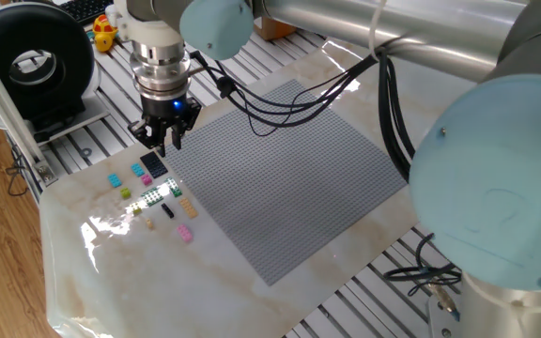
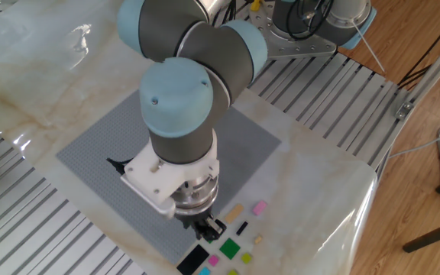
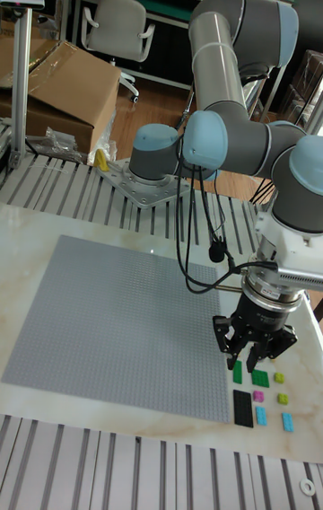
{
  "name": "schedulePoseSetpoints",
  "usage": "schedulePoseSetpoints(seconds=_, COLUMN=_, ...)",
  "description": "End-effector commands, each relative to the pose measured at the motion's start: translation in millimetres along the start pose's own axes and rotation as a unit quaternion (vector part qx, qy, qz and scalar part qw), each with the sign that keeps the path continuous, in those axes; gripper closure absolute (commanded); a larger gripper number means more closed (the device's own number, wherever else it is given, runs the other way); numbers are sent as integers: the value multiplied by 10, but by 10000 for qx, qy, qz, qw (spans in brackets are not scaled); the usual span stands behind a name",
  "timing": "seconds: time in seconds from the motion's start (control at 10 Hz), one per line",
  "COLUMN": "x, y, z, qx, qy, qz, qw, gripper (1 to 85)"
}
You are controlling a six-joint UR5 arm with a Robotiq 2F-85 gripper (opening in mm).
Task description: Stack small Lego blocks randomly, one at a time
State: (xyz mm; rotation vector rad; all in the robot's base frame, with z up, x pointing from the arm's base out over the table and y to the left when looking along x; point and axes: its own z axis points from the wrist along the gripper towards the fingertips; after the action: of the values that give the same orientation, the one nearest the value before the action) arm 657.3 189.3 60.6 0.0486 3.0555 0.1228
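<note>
The small Lego blocks lie loose on the marble beside the baseplate: a dark plate (image 1: 154,163), cyan (image 1: 114,179), pink (image 1: 186,233), green (image 1: 158,194), yellow-green (image 1: 125,192), tan (image 1: 188,210) and black (image 1: 167,211) pieces. They show again in the other fixed view, with green (image 2: 228,247), tan (image 2: 235,211) and pink (image 2: 259,207) ones, and in the tall fixed view, with green (image 3: 238,373) and the dark plate (image 3: 242,407). My gripper (image 1: 162,141) (image 2: 208,228) (image 3: 255,350) hovers at the cluster's edge, just above the dark plate and a green brick, open and holding nothing.
The large grey studded baseplate (image 1: 289,178) fills the table's middle, right of the blocks. Slotted aluminium rails (image 1: 83,122) border the marble slab. A black spool (image 1: 36,66) stands at the back left. The arm's cables (image 1: 280,103) hang over the baseplate.
</note>
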Motion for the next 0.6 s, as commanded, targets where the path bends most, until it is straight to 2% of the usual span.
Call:
schedulePoseSetpoints(seconds=0.0, x=-151, y=108, z=26, qx=-26, qy=-68, qz=105, qw=9999, gripper=507)
schedulePoseSetpoints(seconds=0.1, x=-155, y=147, z=21, qx=-71, qy=-51, qz=140, qw=9999, gripper=507)
schedulePoseSetpoints(seconds=0.3, x=-119, y=55, z=36, qx=69, qy=13, qz=90, qw=9999, gripper=513)
schedulePoseSetpoints(seconds=0.5, x=-115, y=67, z=36, qx=46, qy=22, qz=84, qw=10000, gripper=513)
